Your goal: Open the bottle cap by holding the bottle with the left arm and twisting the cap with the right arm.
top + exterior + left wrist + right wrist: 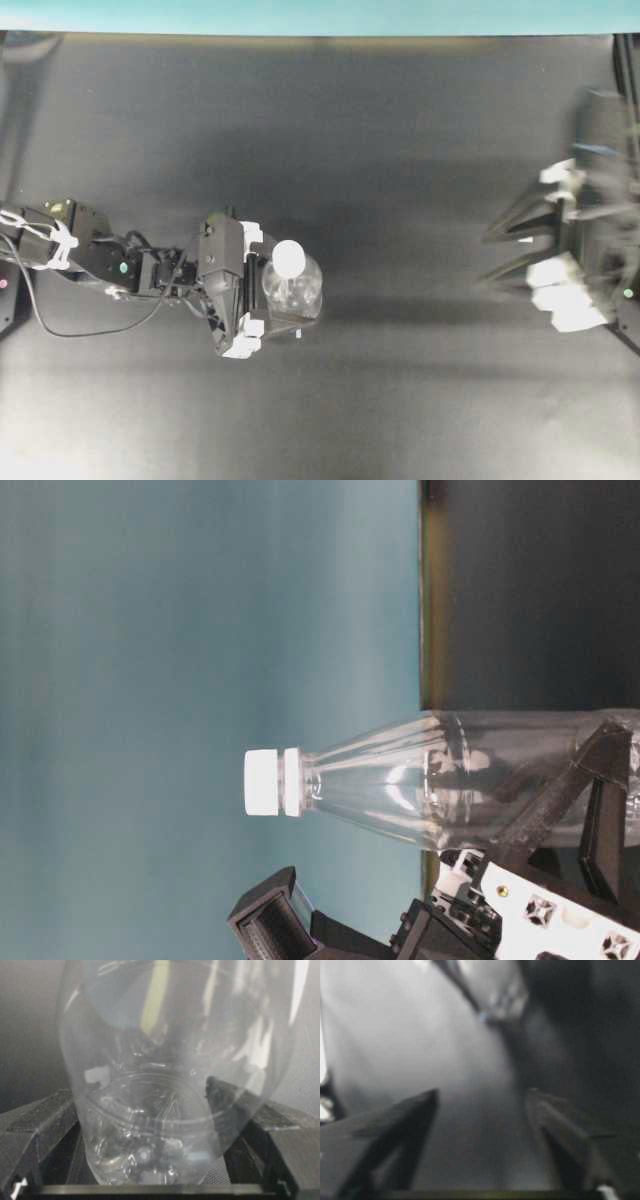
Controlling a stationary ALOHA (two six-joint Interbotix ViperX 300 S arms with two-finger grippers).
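The clear bottle [303, 297] stands upright on the dark table, left of centre, and its white bottle cap [288, 258] sits on top. The table-level view is turned sideways and shows the cap [265, 782] on the bottle's neck with nothing touching it. My left gripper [283, 292] reaches in from the left and closes on the bottle's lower body. In the left wrist view the bottle [170, 1085] fills the space between the fingers [47, 1115], which press on both sides. My right gripper [490, 258] hangs open at the far right, blurred and far from the cap, with nothing between its fingers [400, 1125].
The left arm [90, 255] and its thin black cable [80, 332] lie along the left edge. A teal wall [320, 15] borders the far side of the dark table [400, 150].
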